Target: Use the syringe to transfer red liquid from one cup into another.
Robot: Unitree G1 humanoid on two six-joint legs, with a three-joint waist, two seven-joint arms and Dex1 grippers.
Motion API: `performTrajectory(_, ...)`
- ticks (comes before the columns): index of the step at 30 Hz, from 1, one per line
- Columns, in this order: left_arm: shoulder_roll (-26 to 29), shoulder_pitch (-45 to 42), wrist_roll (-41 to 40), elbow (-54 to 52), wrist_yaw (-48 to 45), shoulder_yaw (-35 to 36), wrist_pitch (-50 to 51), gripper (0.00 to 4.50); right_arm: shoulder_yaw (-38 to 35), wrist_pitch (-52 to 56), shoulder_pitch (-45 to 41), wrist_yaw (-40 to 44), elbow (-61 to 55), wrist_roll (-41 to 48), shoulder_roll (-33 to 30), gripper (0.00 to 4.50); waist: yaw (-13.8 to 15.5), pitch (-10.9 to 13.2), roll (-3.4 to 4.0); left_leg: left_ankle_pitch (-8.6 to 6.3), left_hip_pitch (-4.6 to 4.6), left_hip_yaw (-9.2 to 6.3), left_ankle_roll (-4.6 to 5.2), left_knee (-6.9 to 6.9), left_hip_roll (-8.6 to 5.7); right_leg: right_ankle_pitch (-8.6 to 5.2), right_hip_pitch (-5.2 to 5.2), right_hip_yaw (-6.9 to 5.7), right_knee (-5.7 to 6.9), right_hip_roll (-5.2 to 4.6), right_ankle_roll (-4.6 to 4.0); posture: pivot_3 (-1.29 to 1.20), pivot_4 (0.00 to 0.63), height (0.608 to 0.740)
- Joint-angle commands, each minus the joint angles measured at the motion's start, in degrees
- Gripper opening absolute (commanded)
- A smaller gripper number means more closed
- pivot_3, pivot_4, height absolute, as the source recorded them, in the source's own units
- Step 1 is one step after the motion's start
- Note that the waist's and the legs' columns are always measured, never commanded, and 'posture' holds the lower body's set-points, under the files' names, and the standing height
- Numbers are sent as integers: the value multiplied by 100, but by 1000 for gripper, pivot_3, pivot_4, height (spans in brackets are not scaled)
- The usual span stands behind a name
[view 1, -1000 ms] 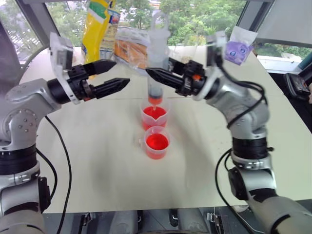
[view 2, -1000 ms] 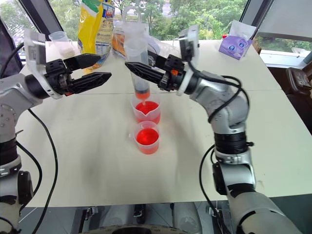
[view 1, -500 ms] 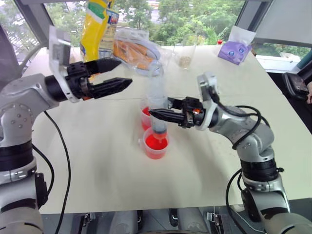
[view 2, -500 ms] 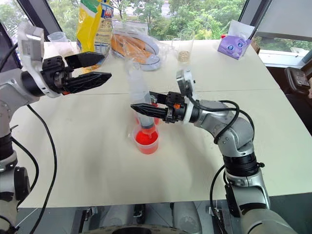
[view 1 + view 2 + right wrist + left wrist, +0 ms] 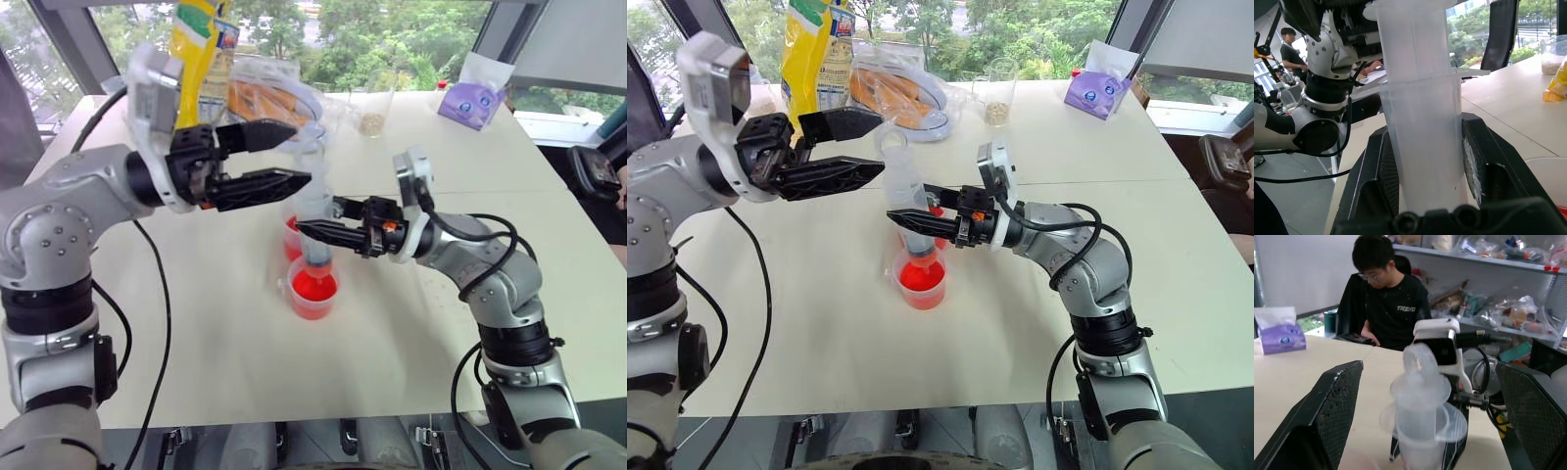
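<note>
The clear syringe [image 5: 315, 220] stands upright, its tip down in the shorter cup [image 5: 313, 294], which holds red liquid [image 5: 312, 287]. My right gripper [image 5: 306, 231] is shut on the syringe barrel [image 5: 1422, 142], with its fingers [image 5: 1376, 181] pressed on either side. Behind the syringe, the taller cup [image 5: 290, 230] with red liquid is partly hidden. My left gripper [image 5: 300, 154] is open and level at the height of the plunger head [image 5: 1420, 382]. The head stands between the wide-spread fingers [image 5: 1332, 406]; I cannot tell if they touch it.
At the table's far side are a yellow bag [image 5: 191, 49], an orange packet in clear wrap [image 5: 269, 98], a clear cup with beige grains [image 5: 370, 113] and a purple tissue pack [image 5: 473, 98]. A person [image 5: 1386, 298] sits beyond the table.
The right gripper lowered the syringe from over the taller cup into the shorter cup, then held still. The left gripper moved right, up to the plunger head.
</note>
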Motion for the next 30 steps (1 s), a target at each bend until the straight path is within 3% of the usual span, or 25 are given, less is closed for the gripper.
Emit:
performTrajectory(1, -42, -119, -134, -23, -1, 11, -2, 3920, -31, -103, -17, 17, -187, 11, -3, 1386, 2, 0, 0, 0, 0, -1, 0, 0, 0, 0, 0, 0, 0, 0, 0, 0, 150, 740)
performTrajectory(2, -43, -121, -136, -21, -13, 1, 5, 3646, -32, -102, -16, 11, -187, 8, -4, 1386, 0, 0, 0, 0, 0, -1, 0, 0, 0, 0, 0, 0, 0, 1, 0, 0, 150, 740)
performTrajectory(9, -15, -63, -191, -63, -97, -60, 58, 70, -37, -108, -35, -9, -161, -14, -4, 1386, 4, 0, 0, 0, 0, -1, 0, 0, 0, 0, 0, 0, 0, 1, 0, 0, 150, 740)
performTrajectory(30, 16, 324, 209, -72, -439, -399, -18, 70, -438, 340, -562, -270, -418, 483, 11, 1386, 4, 0, 0, 0, 0, -1, 0, 0, 0, 0, 0, 0, 0, 0, 0, 0, 150, 740)
